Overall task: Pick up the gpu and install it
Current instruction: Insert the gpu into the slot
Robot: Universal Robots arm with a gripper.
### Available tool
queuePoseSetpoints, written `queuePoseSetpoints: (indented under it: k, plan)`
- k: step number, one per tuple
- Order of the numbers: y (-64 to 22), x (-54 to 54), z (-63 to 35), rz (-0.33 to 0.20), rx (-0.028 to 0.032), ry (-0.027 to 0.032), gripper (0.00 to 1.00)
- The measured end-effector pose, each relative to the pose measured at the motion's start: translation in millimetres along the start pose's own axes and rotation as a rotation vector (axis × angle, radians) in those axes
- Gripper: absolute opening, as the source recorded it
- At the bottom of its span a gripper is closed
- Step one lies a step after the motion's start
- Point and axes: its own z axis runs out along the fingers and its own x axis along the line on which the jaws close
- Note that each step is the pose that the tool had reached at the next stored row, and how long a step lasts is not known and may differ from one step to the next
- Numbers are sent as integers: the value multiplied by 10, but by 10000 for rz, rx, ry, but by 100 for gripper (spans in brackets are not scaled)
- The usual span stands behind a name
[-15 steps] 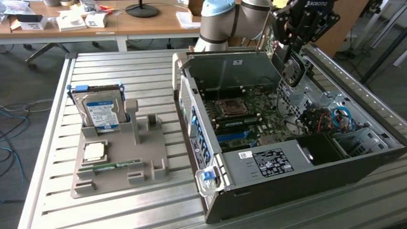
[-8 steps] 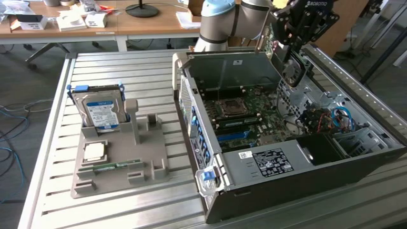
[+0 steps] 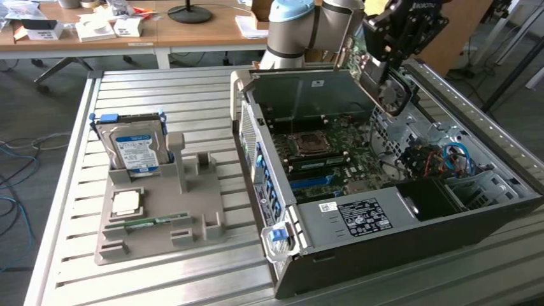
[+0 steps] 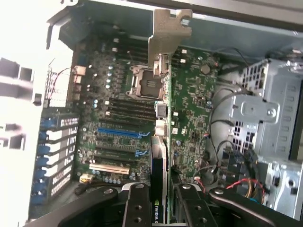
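While the tool (image 4: pixel 162 203) pinches the gpu (image 4: pixel 159 158) edge-on between its fingers, the card hangs over the motherboard (image 4: pixel 194 94) of the open computer case (image 3: pixel 365 248) — its metal bracket (image 4: pixel 166 33) toward the rear wall. The case lies on the slatted worktop (image 3: pixel 162 280).

GPU (image 4: pixel 159 158) above mobo (image 4: pixel 191 94) in PC case (image 3: pixel 386 250)

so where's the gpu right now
Gripped in the jaws at the exterior view's upper right, the gpu hangs above the motherboard of the open computer case.
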Motion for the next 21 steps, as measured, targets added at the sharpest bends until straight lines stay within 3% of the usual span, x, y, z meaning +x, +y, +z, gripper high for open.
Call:
queuePoseSetpoints:
  k: [21]
  plan:
    - [-1, 0, 23, -3816, -89, 182, 26]
